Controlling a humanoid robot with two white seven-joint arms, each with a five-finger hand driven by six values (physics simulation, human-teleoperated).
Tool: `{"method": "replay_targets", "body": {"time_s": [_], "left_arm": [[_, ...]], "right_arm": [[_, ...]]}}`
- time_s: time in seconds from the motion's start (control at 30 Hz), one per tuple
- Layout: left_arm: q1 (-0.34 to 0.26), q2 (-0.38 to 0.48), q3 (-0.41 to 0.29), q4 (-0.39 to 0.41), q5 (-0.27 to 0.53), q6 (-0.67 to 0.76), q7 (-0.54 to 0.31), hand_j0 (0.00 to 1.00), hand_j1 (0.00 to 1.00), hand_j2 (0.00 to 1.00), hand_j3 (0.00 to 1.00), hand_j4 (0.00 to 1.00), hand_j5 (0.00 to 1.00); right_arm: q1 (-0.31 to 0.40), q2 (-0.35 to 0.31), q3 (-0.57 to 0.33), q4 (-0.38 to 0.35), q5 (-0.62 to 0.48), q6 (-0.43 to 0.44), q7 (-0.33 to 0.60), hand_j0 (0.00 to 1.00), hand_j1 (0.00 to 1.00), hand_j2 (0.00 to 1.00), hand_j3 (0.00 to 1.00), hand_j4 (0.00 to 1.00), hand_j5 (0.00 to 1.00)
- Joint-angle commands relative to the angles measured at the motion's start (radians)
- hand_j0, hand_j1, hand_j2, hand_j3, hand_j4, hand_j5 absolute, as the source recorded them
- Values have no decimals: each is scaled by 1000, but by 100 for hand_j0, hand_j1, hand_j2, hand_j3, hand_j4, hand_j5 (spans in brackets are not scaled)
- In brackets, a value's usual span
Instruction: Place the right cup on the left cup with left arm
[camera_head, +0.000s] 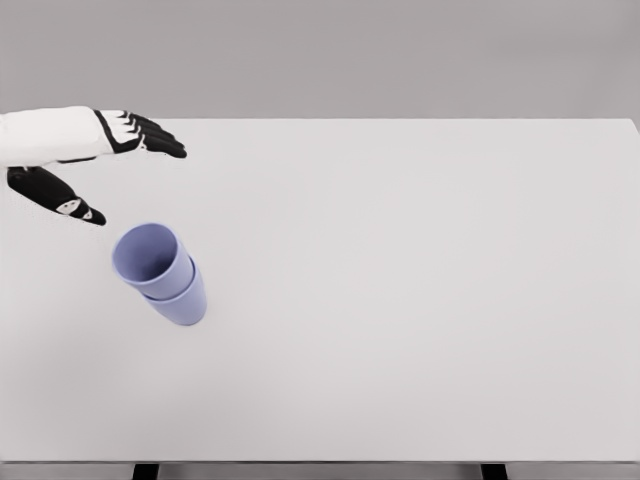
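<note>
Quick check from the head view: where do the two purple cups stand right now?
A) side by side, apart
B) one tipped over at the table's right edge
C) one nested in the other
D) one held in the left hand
C: the upper cup sits nested inside the lower cup, while the left hand is open and apart from them.

Wide bare table is offered rightward; only the nested cups are found blocking, just below the left hand.
</note>
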Motion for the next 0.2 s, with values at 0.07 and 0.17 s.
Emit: {"method": "replay_targets", "body": {"time_s": [0.07,0.17], "left_arm": [[-16,-92,3,-20,49,2,-3,100,100,100,100,100,100],[-14,-175,-9,-32,63,2,-6,100,100,100,100,100,100]], "right_arm": [[0,0,0,0,0,0,0,100,100,100,100,100,100],[0,0,0,0,0,0,0,100,100,100,100,100,100]]}}
